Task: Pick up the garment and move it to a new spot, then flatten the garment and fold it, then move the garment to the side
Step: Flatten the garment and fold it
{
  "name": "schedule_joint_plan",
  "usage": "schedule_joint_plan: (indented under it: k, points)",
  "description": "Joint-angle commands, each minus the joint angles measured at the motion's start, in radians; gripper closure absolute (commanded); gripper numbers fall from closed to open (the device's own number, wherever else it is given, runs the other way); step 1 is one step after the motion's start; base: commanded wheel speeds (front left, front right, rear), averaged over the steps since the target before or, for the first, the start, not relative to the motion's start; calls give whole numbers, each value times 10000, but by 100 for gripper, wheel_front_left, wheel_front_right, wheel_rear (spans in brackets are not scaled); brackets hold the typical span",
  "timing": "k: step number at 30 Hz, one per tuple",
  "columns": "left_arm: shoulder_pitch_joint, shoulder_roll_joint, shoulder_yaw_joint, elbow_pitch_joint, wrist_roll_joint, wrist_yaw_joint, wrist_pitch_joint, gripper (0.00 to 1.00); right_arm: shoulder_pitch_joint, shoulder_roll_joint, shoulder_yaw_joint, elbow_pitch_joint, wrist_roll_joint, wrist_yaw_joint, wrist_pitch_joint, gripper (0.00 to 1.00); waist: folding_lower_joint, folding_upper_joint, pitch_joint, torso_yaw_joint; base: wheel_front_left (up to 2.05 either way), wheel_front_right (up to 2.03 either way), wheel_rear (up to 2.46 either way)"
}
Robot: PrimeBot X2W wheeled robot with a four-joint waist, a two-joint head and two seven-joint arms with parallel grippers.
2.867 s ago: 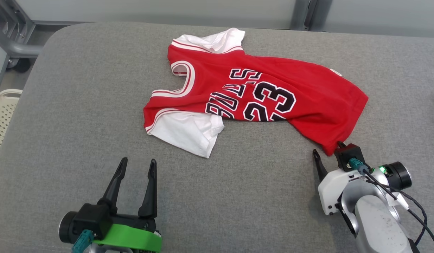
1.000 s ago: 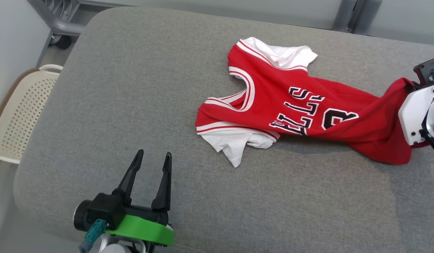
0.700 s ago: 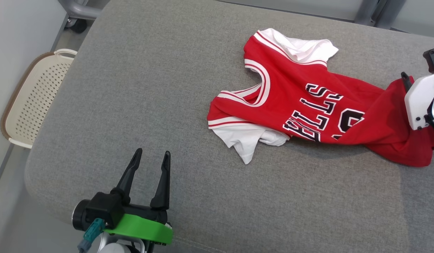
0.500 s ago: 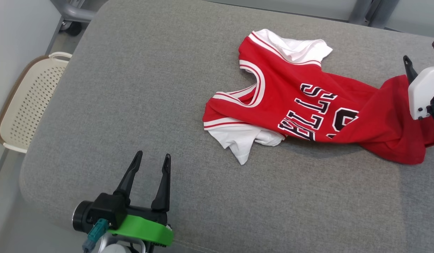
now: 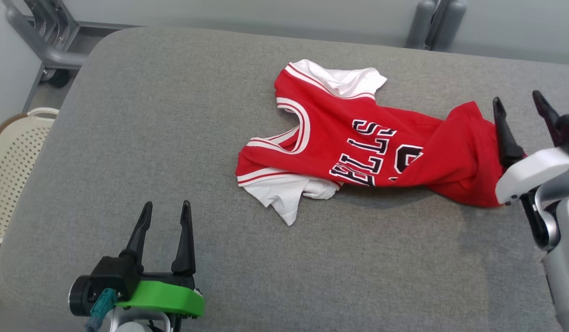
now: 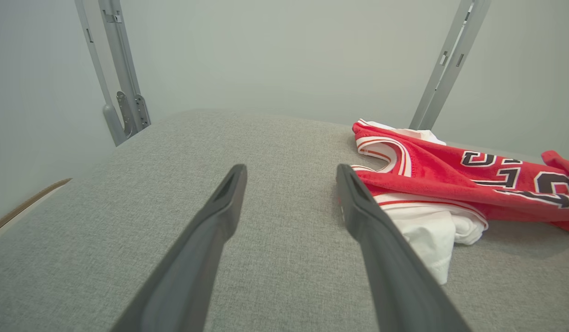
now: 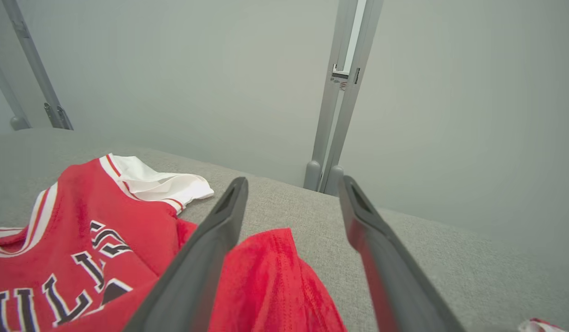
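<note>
The crumpled red jersey [image 5: 358,147] (white sleeves, black lettering) is laid on woven grey padding [image 5: 174,115]; left gripper [image 5: 167,206] and right gripper [image 5: 517,97] are spread wide, nothing grasped.

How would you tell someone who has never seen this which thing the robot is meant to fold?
Start at the wide grey padded surface. Right of its middle lies a crumpled jersey, its hem end beside the right gripper. Its red cloth, white trim and black lettering set it apart from the plain grey around it.

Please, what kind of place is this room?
Probably a robot test room, not a home: a grey padded table holding a red jersey, bare metal posts against plain walls, a pale basket beside the table.
</note>
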Motion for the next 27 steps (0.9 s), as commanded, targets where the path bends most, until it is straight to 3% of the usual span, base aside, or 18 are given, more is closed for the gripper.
schedule_joint_plan:
  k: [1,16,27]
  points:
    - [108,25,83,98,80,-126,0,0,541,239,-148,-450,-163,-15,-128,0,0,0,-371,-360,0,0,0]
    - [815,385,72,706,65,-708,-2,0,4018,2321,-579,-2992,-1645,-15,-460,0,0,0,-1493,-796,0,0,0]
    - [1473,467,113,419,0,-816,0,0,5536,2844,-710,-3248,-1854,-15,-869,0,0,0,-2057,-1022,0,0,0]
